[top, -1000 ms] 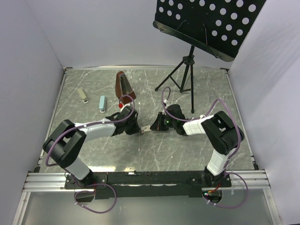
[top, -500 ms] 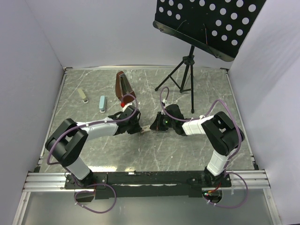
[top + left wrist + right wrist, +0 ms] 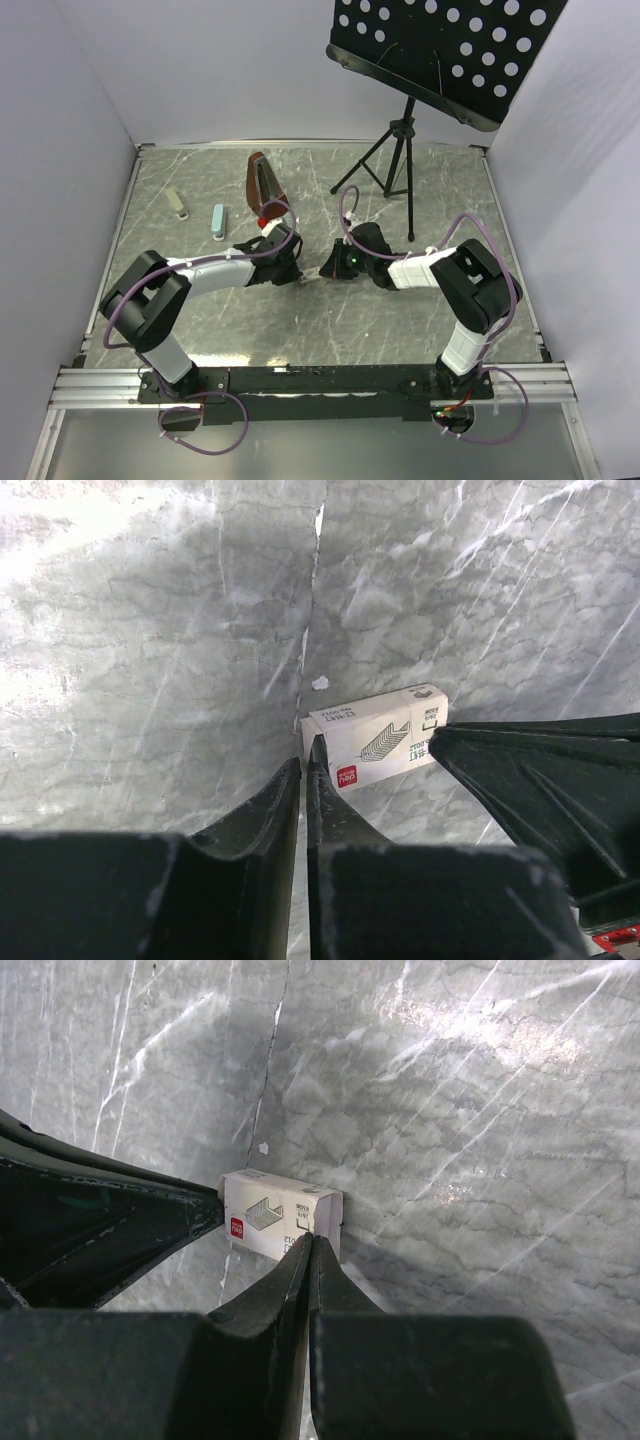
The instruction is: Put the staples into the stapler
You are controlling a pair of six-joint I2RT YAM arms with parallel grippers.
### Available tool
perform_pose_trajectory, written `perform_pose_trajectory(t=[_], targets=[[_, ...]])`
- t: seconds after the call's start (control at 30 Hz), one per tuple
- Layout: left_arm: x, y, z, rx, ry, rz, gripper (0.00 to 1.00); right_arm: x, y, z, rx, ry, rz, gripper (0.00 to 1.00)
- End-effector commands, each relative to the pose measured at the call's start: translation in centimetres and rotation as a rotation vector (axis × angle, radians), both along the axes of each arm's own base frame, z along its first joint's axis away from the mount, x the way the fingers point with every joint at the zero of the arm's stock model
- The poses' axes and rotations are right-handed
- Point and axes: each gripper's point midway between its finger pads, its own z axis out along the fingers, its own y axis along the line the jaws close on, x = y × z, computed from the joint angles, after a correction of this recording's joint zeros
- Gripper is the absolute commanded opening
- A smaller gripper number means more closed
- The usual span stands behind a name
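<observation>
The staples are inside a small cream box (image 3: 375, 737) with a red mark, lying flat on the marble table between both grippers; in the top view only a pale sliver of the box (image 3: 311, 279) shows. My left gripper (image 3: 305, 755) has its jaws almost together, tips at the box's left end; I cannot tell whether they pinch a flap. My right gripper (image 3: 312, 1242) is shut, with its tips against the box's (image 3: 280, 1215) near side by the right end. The stapler (image 3: 265, 187), dark red and hinged open, stands farther back, behind the left gripper (image 3: 297, 276).
A cream stapler (image 3: 178, 203) and a pale blue one (image 3: 218, 221) lie at the back left. A black music stand (image 3: 401, 150) on a tripod stands at the back right. White walls close in the table (image 3: 200, 320) on three sides.
My left gripper's jaws have narrowed at the box's left end and its wrist has crept slightly toward the box. The right gripper has stayed shut and barely moved.
</observation>
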Motion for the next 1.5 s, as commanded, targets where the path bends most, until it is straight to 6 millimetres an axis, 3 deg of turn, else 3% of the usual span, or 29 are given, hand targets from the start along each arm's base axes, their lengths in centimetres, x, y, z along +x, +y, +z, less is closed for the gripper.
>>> perform_pose_trajectory(t=[0.0, 0.43, 0.6, 0.7, 0.9, 1.07, 1.17, 1.47], targets=[[0.7, -0.1, 0.4, 0.017, -0.017, 0.011, 0.13, 0.9, 0.8, 2.4, 0.016, -0.077, 0.010, 0.05], [0.8, -1.1, 0.4, -0.007, -0.009, -0.010, 0.13, 0.7, 1.4, 2.7, 0.034, -0.079, 0.024, 0.05], [0.8, -1.0, 0.1, 0.001, 0.000, -0.009, 0.08, 0.4, 1.8, 2.8, 0.060, -0.071, 0.035, 0.07], [0.8, -1.0, 0.2, 0.001, -0.001, -0.007, 0.01, 0.1, 1.9, 2.8, 0.087, -0.048, 0.031, 0.10], [0.6, -0.7, 0.2, 0.009, -0.001, -0.002, 0.01, 0.1, 1.5, 3.3, 0.182, -0.016, 0.002, 0.20], [0.6, -0.8, 0.3, 0.009, 0.001, -0.007, 0.01, -0.1, 1.9, 3.5, 0.223, 0.001, 0.020, 0.22], [0.7, -0.8, 0.4, 0.005, -0.003, -0.007, 0.01, 0.0, 2.0, 3.3, 0.226, 0.010, 0.023, 0.21], [0.7, -0.7, 0.9, 0.012, -0.006, -0.010, 0.01, 0.2, 1.0, 2.3, 0.211, 0.034, -0.006, 0.00]])
